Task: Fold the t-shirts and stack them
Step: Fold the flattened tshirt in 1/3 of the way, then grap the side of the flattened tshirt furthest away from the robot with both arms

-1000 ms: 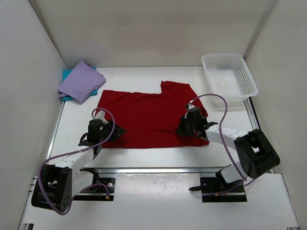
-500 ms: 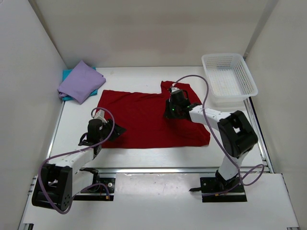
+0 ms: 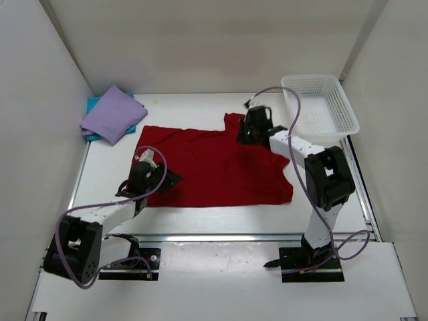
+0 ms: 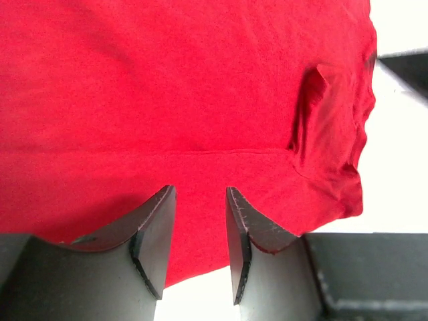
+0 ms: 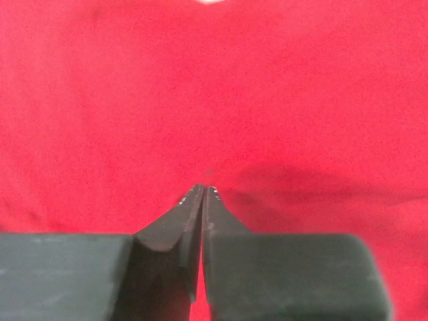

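Note:
The dark red t-shirt [image 3: 207,160] lies spread flat on the white table, one sleeve sticking out at its far right. My left gripper [image 3: 168,179] hovers open over its near left hem; the left wrist view has the fingers [image 4: 199,194] apart above red cloth [image 4: 167,87], nothing between them. My right gripper [image 3: 249,136] is over the far sleeve, its jaws pressed together above red cloth [image 5: 200,87], and no fold shows pinched at the tips [image 5: 202,190]. A folded lavender t-shirt [image 3: 114,114] rests on a teal t-shirt [image 3: 93,103] at the far left.
A white mesh basket [image 3: 319,77] stands at the far right corner, close to the right arm's cable. White walls enclose the table on the left, back and right. A metal rail runs along the near edge in front of the arm bases.
My right gripper swept from the right part of the shirt's body to the far sleeve, and its jaws closed. My left gripper shifted slightly right over the hem, still open.

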Motion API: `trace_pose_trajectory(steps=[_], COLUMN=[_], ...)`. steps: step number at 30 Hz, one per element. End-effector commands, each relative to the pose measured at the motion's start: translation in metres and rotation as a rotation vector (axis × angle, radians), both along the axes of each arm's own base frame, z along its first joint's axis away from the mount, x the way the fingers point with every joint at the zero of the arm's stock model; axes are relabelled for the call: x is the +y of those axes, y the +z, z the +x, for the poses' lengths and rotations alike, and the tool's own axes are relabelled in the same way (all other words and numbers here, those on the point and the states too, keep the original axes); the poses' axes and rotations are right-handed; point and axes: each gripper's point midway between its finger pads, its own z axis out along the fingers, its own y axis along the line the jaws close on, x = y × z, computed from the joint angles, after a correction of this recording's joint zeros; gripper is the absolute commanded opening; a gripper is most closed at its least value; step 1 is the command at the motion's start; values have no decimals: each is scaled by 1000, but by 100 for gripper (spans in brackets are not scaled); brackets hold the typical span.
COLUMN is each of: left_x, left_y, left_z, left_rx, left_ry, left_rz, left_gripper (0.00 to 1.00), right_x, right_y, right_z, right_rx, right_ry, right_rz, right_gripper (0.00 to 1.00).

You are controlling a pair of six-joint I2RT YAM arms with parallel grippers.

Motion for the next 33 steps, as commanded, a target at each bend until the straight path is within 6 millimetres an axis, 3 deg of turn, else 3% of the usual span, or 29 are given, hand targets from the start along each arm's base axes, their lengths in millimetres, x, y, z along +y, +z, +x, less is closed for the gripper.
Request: trace_pose_trajectory(steps=[1, 2, 3, 4, 5, 7, 8, 9, 10, 11, 12, 13, 14, 15, 16, 17, 18, 20, 21, 23, 24, 25, 26, 29, 33], left_x=[-23, -26, -30, -31, -29, -26, -21, -21, -18, -14, -12, -13, -14, -15, -16, -17, -18, -18, -20, -20, -20, -21, -21, -20, -21], left_y=[26, 25, 25, 29, 32, 33, 33, 33, 36, 33, 35, 34, 31, 28, 26, 24, 21, 18, 17, 16, 17, 19, 20, 23, 23], left_z=[24, 27, 31, 34, 41, 52, 60, 65, 69, 74, 80, 80, 81, 79, 80, 79, 77, 77, 76, 75, 76, 75, 75, 75, 70], left_rx=[-66, -60, -61, -62, -76, -75, -68, -64, -64, -62, -64, -55, -53, -44, -42, -37, -30, -24, -22, -22, -27, -26, -28, -37, -38], left_ry=[-25, -34, -41, -39, -28, -6, 11, 15, 25, 42, 52, 49, 48, 45, 48, 45, 42, 42, 36, 37, 35, 35, 31, 35, 24], left_rz=[-20, -21, -22, -33, -32, -30, -31, -45, -66, -63, -69, -74, -64, -63, -60, -63, -60, -58, -59, -55, -55, -61, -61, -62, -81], left_gripper=[46, 47, 46, 46, 46, 46, 46, 45, 45, 46, 45, 46, 45, 45, 45, 45, 45, 45, 45, 45, 44, 45, 45, 45, 45], right_x=[-44, -59, -71, -79, -88, -97, -103, -109, -108, -114, -113, -108, -114, -112, -109, -105, -107, -106, -105, -92, -96, -91, -87, -77, -70], right_y=[48, 30, 38, 32, 8, 18, -1, -6, 8, -17, -22, 6, 0, -26, -15, -23, -18, -32, -26, -27, -31, -27, -21, 20, 72], right_z=[83, 94, 113, 126, 130, 155, 158, 173, 186, 184, 199, 211, 221, 218, 231, 226, 229, 221, 223, 219, 215, 214, 213, 212, 199], right_rx=[-140, -107, -124, -103, -58, -88, -43, -40, -62, 5, 1, -35, -22, 29, -14, 15, -1, 37, 27, 37, 60, 63, 58, 1, -55], right_ry=[-150, -183, -213, -228, -241, -250, -256, -264, -253, -261, -242, -221, -237, -218, -218, -213, -208, -196, -193, -161, -160, -150, -144, -130, -124], right_rz=[49, 22, 34, 30, -1, 5, -5, -2, -13, -42, -51, -50, -75, -102, -94, -70, -40, -42, -39, -50, -59, -45, -41, -15, -23], right_gripper=[0, 0, 2, 9, 12, 29, 32, 37, 42, 44, 47, 50, 55, 56, 59, 60, 62, 61, 62, 50, 46, 30, 18, 1, 0])
